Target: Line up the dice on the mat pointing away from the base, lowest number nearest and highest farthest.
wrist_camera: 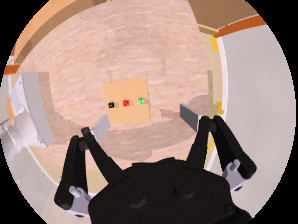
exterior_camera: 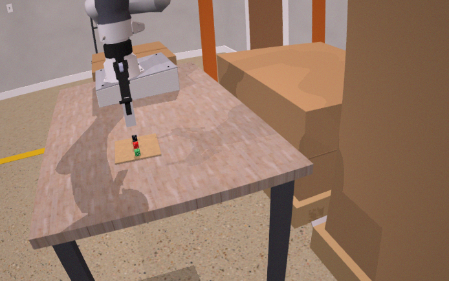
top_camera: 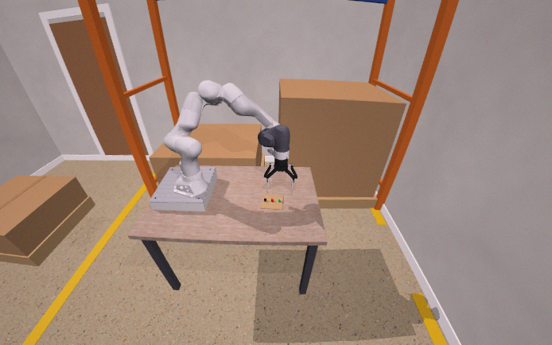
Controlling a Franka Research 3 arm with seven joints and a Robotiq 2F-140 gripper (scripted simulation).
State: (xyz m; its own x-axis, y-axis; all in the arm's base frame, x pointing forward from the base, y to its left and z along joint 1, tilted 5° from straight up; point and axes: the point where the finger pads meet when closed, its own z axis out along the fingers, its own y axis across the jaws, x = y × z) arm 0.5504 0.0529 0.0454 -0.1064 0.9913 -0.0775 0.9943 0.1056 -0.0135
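Observation:
The tan mat lies flat on the table. A black die, a red die and a green die rest on it, apart, in a nearly straight row. Black is nearest to the robot's base, red in the middle, green farthest. Their numbers are too small to read. My gripper is wide open and empty, above the table and clear of the dice.
The robot's base block stands at the far end of the table in the exterior view. Large cardboard boxes stand on the floor beyond the table's edge. The arm's shadow falls across the table.

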